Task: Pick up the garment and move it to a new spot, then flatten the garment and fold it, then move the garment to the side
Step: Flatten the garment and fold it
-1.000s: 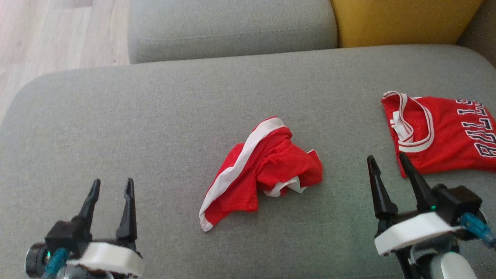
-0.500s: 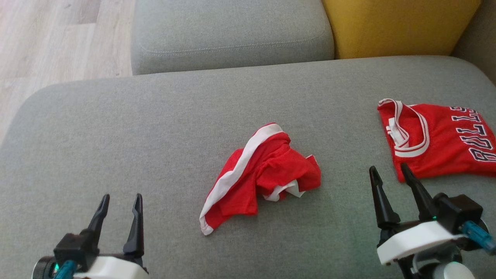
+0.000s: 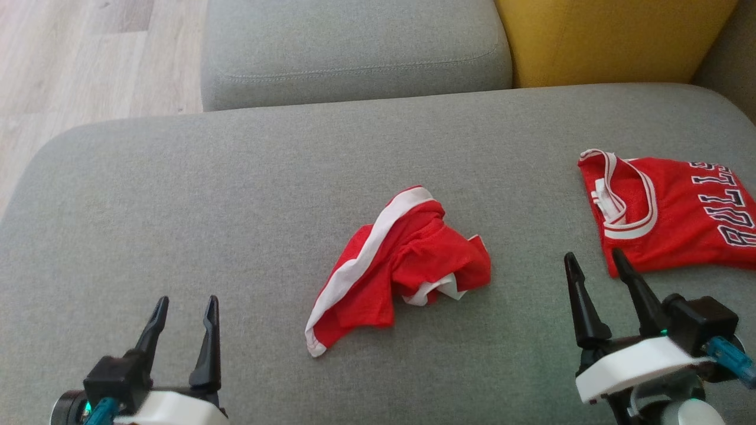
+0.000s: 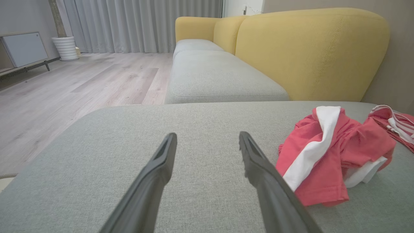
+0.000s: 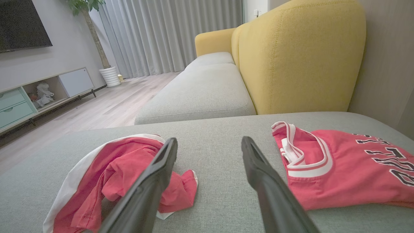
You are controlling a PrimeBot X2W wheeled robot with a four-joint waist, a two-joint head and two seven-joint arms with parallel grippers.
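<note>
On the sofa [image 3: 177, 177], the garment [image 3: 401, 265] lies crumpled as before. Left hand [image 3: 186, 299] and right hand [image 3: 592, 253] hover wide, empty: pickup not begun

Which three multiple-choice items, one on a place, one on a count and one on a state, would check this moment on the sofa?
1. Where does the crumpled red garment lie?
A. on the wood floor
B. mid-cushion, between the two grippers
C. against the yellow backrest

2. How many red garments are on the grey cushion?
A. one
B. two
C. three

3. How do the left gripper and right gripper stand?
A. both open, holding nothing
B. left shut on cloth
C. both shut on cloth

Answers:
1 B: the head view shows it on the cushion, with one gripper to either side.
2 B: the crumpled garment, plus the flat lettered jersey at the right.
3 A: each wrist view shows spread fingers with bare cushion between them.
</note>
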